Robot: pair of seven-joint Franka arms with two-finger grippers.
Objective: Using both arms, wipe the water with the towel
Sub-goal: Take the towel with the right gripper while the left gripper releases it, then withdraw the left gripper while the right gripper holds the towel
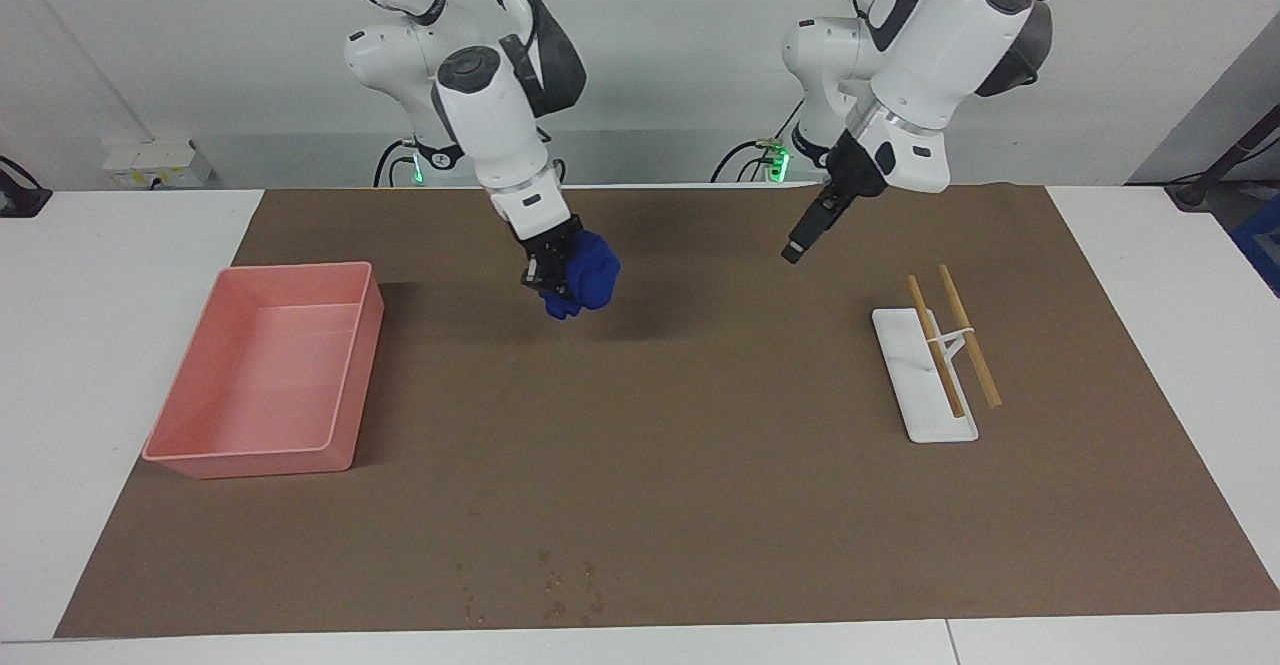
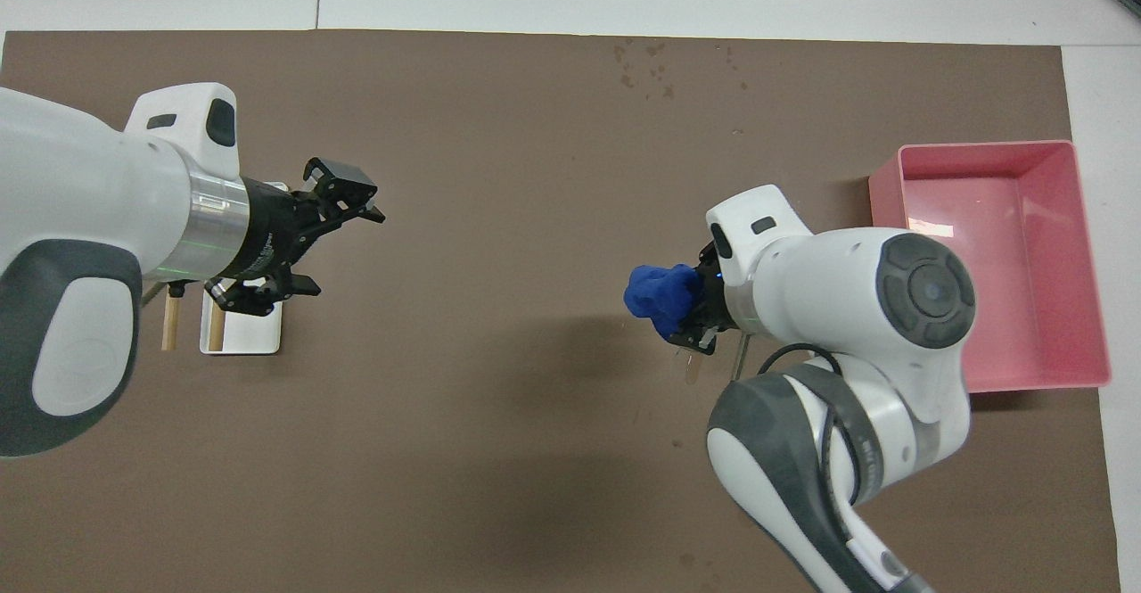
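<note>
Aloft, right end effector (image 1: 548,280) grips towel (image 1: 585,280) — left end effector (image 2: 307,227) spread, empty.

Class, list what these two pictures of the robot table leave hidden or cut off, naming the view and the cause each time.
1. Right gripper: overhead view, its fingertips are buried in the towel and partly covered by the arm's wrist.
2. Stick rack: overhead view, mostly covered by the left gripper and its arm.
3. Both arm bases: overhead view, cut off by the left and bottom edges.
</note>
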